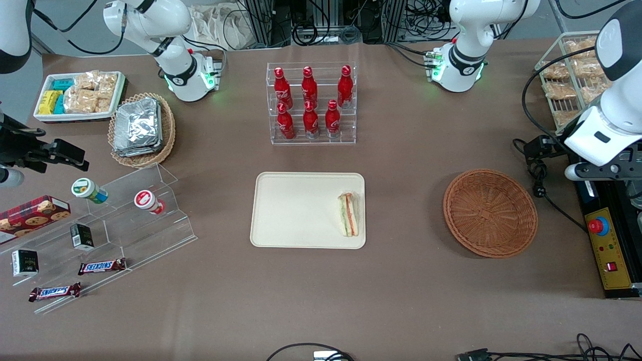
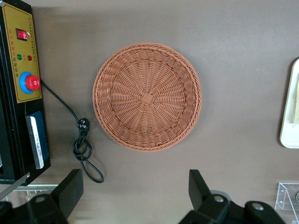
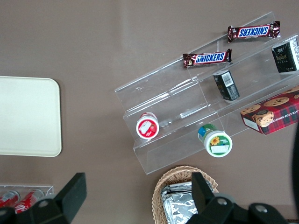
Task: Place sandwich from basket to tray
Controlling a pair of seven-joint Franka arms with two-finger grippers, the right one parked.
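The sandwich [image 1: 348, 214], a wrapped wedge with green and orange-red stripes, lies on the cream tray [image 1: 296, 210], close to the rim that faces the working arm's end. The round reddish-brown basket [image 1: 490, 212] has nothing in it, and the left wrist view shows its bare woven bottom [image 2: 147, 97]. My gripper [image 1: 609, 169] hangs high above the table beside the basket, toward the working arm's end. In the left wrist view the gripper [image 2: 134, 178] is open, with only tablecloth between its fingers. A strip of the tray [image 2: 289, 135] shows there too.
A black and yellow control box [image 1: 608, 250] with a red button sits near the basket, and a black cable with a plug [image 2: 83, 140] lies between them. An acrylic rack of red bottles [image 1: 311, 103] stands farther from the front camera than the tray. A wire rack of bagged snacks [image 1: 567, 80] stands near the arm.
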